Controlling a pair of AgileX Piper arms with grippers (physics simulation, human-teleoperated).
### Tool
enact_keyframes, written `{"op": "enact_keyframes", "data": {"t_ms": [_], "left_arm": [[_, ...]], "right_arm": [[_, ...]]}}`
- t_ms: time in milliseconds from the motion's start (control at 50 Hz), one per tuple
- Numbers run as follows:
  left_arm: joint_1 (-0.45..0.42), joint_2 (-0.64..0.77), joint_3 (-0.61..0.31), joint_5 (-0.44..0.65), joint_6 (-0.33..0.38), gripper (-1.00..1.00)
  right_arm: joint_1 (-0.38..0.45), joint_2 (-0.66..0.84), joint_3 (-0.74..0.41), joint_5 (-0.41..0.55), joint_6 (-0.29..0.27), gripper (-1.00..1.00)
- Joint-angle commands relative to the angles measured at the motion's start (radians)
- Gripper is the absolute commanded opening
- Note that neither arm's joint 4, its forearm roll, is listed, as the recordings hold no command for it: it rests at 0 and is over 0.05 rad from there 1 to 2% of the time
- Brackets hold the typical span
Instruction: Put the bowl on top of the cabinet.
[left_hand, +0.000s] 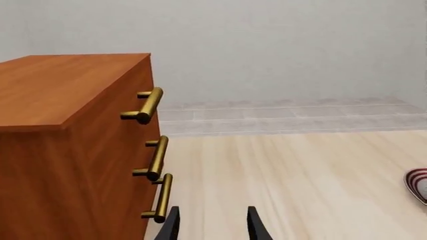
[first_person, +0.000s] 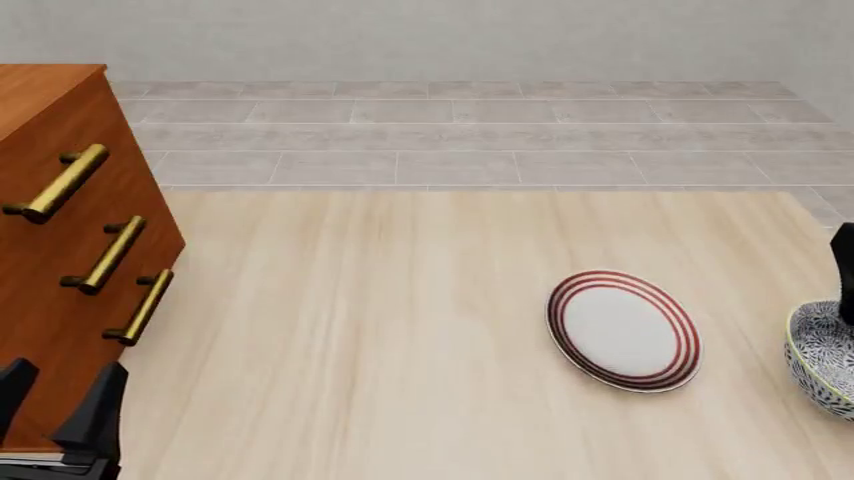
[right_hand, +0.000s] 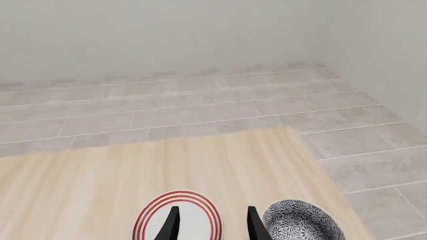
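Observation:
The bowl (first_person: 821, 368), patterned black and white, sits on the table at the far right, cut by the front view's edge. In the right wrist view the bowl (right_hand: 300, 221) lies just beside one fingertip, outside the jaws. My right gripper (right_hand: 212, 226) is open and holds nothing; the front view shows only a dark piece of it (first_person: 843, 268) over the bowl. The reddish-brown cabinet (first_person: 54, 250) with three brass handles stands at the far left. My left gripper (first_person: 54, 405) is open beside its front, near the lowest handle (left_hand: 160, 197).
A flat white plate with red rings (first_person: 623, 330) lies left of the bowl, partly between the right fingers in the wrist view. The wooden table ends at a grey tiled floor (first_person: 467, 140) behind. The cabinet's flat top (left_hand: 60, 85) carries nothing.

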Motion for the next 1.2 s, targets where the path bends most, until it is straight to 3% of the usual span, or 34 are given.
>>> {"op": "enact_keyframes", "data": {"t_ms": [20, 80, 120, 160, 180, 320, 440, 500, 600, 880, 980, 1020, 1060, 1200], "left_arm": [[0.000, 0.009, 0.000, -0.006, -0.003, 1.00], [-0.001, 0.011, 0.001, -0.007, -0.002, 1.00], [-0.001, 0.012, 0.001, -0.008, -0.004, 1.00], [-0.002, 0.013, 0.001, -0.008, -0.003, 1.00], [-0.002, 0.014, 0.001, -0.008, -0.003, 1.00], [-0.004, 0.017, 0.001, -0.009, -0.004, 1.00], [-0.005, 0.020, 0.001, -0.011, -0.005, 1.00], [-0.006, 0.019, 0.001, -0.012, -0.007, 1.00], [-0.006, 0.017, 0.001, -0.009, -0.006, 1.00], [-0.009, 0.015, 0.001, -0.007, -0.005, 1.00], [-0.010, 0.019, 0.001, -0.009, -0.003, 1.00], [-0.010, 0.019, 0.001, -0.008, -0.003, 1.00], [-0.011, 0.021, 0.001, -0.010, -0.002, 1.00], [-0.010, 0.037, 0.001, -0.023, -0.002, 1.00]], "right_arm": [[-0.037, 0.078, -0.020, 0.007, 0.016, 1.00], [-0.061, 0.117, -0.032, 0.009, -0.014, 1.00], [-0.059, 0.137, -0.034, 0.018, -0.079, 1.00], [-0.070, 0.146, -0.049, 0.030, -0.052, 1.00], [-0.059, 0.170, -0.051, 0.041, -0.085, 1.00], [-0.093, 0.185, -0.053, 0.041, -0.068, 1.00], [-0.134, 0.206, -0.059, 0.046, -0.097, 1.00], [-0.140, 0.233, -0.073, 0.054, -0.051, 1.00], [-0.179, 0.238, -0.070, 0.052, -0.113, 1.00], [-0.232, 0.246, -0.092, 0.082, -0.085, 1.00], [-0.258, 0.248, -0.079, 0.070, -0.094, 1.00], [-0.294, 0.254, -0.075, 0.059, -0.129, 1.00], [-0.306, 0.257, -0.080, 0.061, -0.109, 1.00], [-0.344, 0.259, -0.086, 0.064, -0.120, 1.00]]}}
